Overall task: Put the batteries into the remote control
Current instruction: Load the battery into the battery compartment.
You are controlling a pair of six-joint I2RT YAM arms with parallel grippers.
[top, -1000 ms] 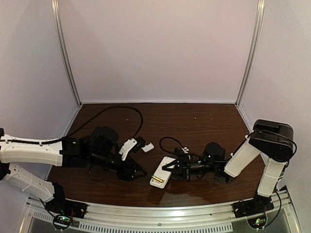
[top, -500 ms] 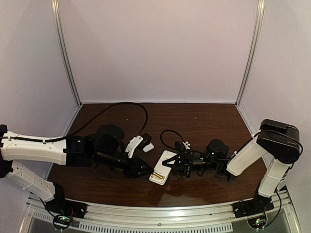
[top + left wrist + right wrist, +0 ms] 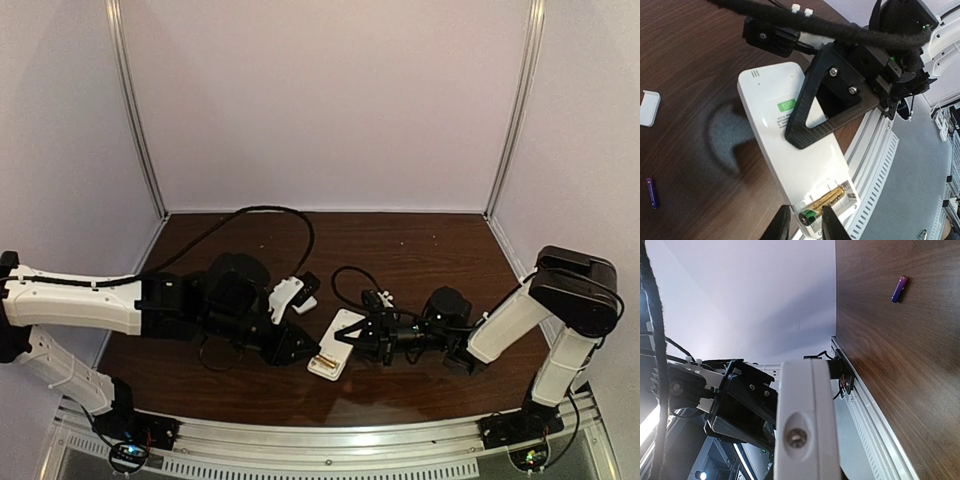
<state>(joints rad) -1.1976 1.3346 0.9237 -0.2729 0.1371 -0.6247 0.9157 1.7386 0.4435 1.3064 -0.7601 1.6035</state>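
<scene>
Top external: both arms meet at the remote control, held above the table near its front edge.
Top external: left gripper at the remote's near end, right gripper on its far half; left wrist: remote is back-up, clamped by the right gripper, one black finger across its back; gold battery sits in the open compartment, left jaws narrow either side of its near end, pinch or small gap cannot tell; dark battery and white cover lie loose on the wood, well apart from the remote; right wrist: dark battery far off; risk: gold battery seems not fully seated, so an off-axis squeeze or push could pop it out or twist the remote in the right grip.
</scene>
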